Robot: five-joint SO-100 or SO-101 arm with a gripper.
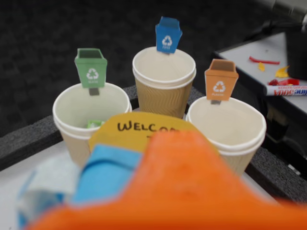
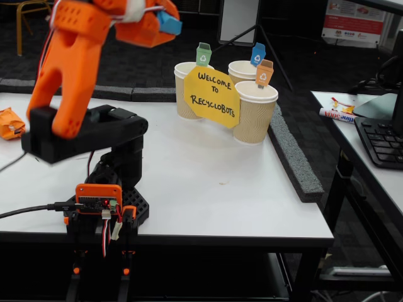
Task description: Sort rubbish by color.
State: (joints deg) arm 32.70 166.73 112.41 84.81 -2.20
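While the arm hangs raised over the counter (image 2: 208,189), progress reads as follows, near to far.

Claw (image 2: 165,22): clenched on the light blue wad (image 2: 170,24), held high in the air, left of the cups in the fixed view; in the wrist view the blue sits at lower left.
Orange wad (image 2: 11,123): on the counter's far left edge, not yet sorted.
Green wad (image 1: 95,123): already inside the green-tagged cup (image 1: 67,112).
Blue-tagged cup (image 1: 164,79): farthest, looks empty.
Orange-tagged cup (image 1: 240,139): looks empty.
Judgement: one of three sorted, one in transit, one left.
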